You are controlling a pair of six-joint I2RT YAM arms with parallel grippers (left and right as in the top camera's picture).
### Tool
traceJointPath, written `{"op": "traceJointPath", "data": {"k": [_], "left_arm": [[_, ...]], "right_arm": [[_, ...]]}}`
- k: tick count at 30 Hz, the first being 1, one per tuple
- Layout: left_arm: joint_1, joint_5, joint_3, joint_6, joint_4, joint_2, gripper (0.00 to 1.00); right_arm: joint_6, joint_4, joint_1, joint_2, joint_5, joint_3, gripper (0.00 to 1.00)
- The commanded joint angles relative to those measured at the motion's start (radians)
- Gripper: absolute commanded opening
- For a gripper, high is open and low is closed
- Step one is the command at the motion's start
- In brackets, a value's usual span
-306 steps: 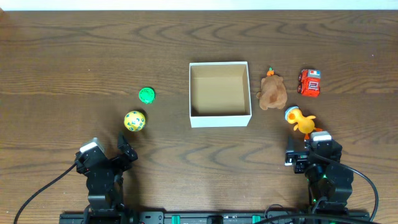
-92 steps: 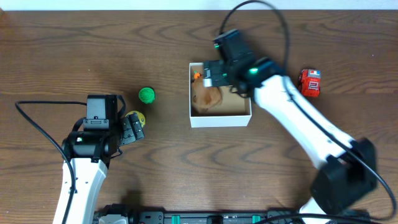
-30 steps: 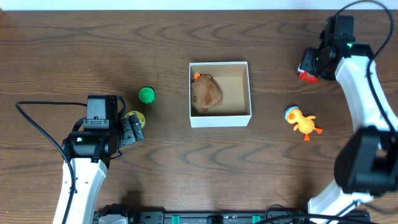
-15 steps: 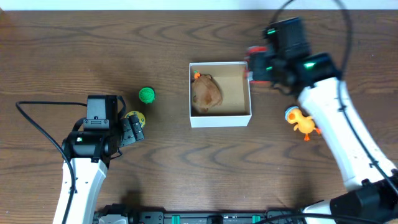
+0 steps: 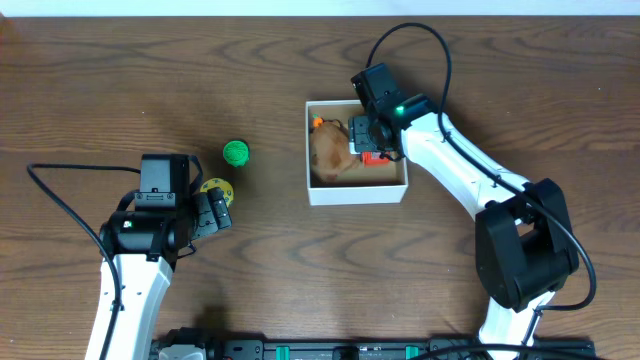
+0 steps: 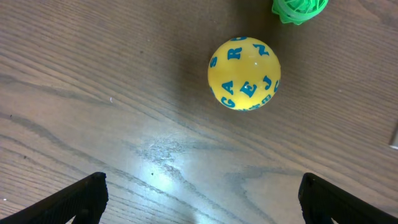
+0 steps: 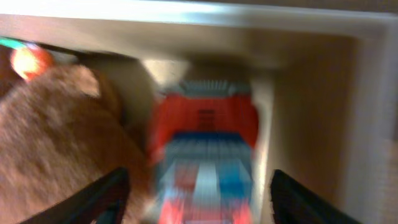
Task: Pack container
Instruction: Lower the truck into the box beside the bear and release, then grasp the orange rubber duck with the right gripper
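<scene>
The right end effector hangs in the small square white cardboard container at the surface's centre, fingers wide around the blurred red toy car, at 3 o'clock of the brown plush animal. It should lift straight up, fingers wide, to clear car and thin wall. The left end effector, also wide, faces the yellow lettered ball.

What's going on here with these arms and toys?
Two robot arms are packing toys into a small square white cardboard box. The right gripper is down inside it, fingers apart around a red toy car, beside a brown plush animal. The left gripper hovers open near a yellow ball with blue letters; a green ball lies close by.
</scene>
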Motion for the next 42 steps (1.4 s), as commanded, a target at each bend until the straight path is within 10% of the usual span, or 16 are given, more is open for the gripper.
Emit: {"op": "traceJointPath", "data": {"k": [1,24,42], "left_arm": [[-0.003,-0.004,0.018,0.008,-0.003,0.004,0.98],[-0.003,-0.004,0.018,0.008,0.008,0.004,0.98],[-0.003,-0.004,0.018,0.001,0.024,0.004,0.98]], "right_arm": [[-0.030,0.012,-0.002,-0.022,0.020,0.010,0.79],[-0.098,-0.383,-0.390,-0.336,-0.017,-0.035,0.88],[-0.313,0.198,-0.578,-0.333,-0.094,-0.620,0.82]]}}
